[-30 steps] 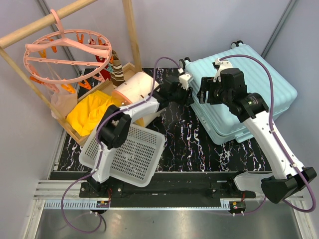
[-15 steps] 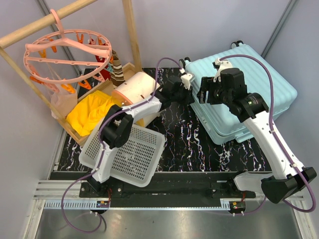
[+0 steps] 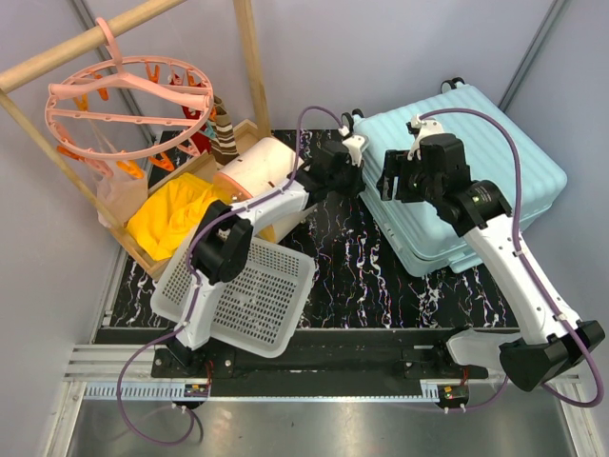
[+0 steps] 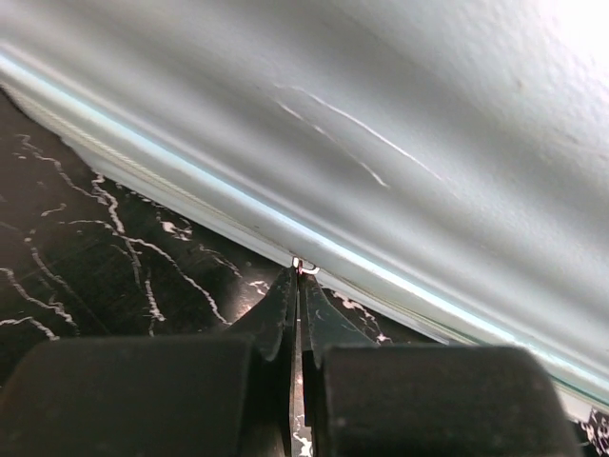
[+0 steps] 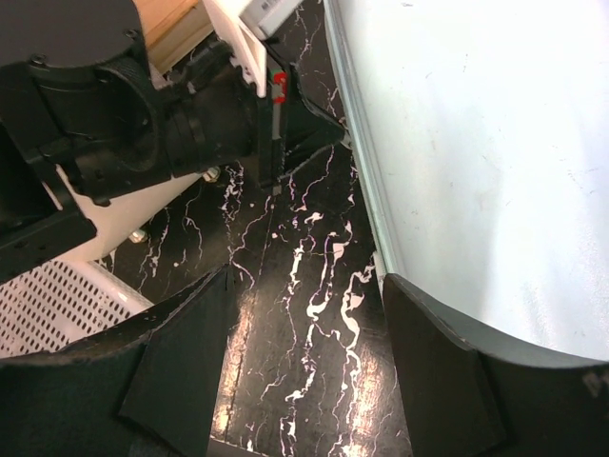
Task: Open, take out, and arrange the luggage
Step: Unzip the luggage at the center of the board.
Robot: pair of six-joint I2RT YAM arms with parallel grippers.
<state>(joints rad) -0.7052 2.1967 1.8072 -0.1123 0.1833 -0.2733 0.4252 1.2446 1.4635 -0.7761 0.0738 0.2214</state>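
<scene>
at the suitcase seam the left gripper pinches shut on what looks like a zip pull; best drag it steadily along the seam, right gripper open alongside

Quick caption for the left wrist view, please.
Left gripper shut at the seam of the luggage, low by the black marbled table, a small metal ring at its tips.

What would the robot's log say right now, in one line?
left pincer: shut on small metal ring at luggage seam | right pincer: open, empty, over luggage edge | luggage: closed, flat on table
</scene>
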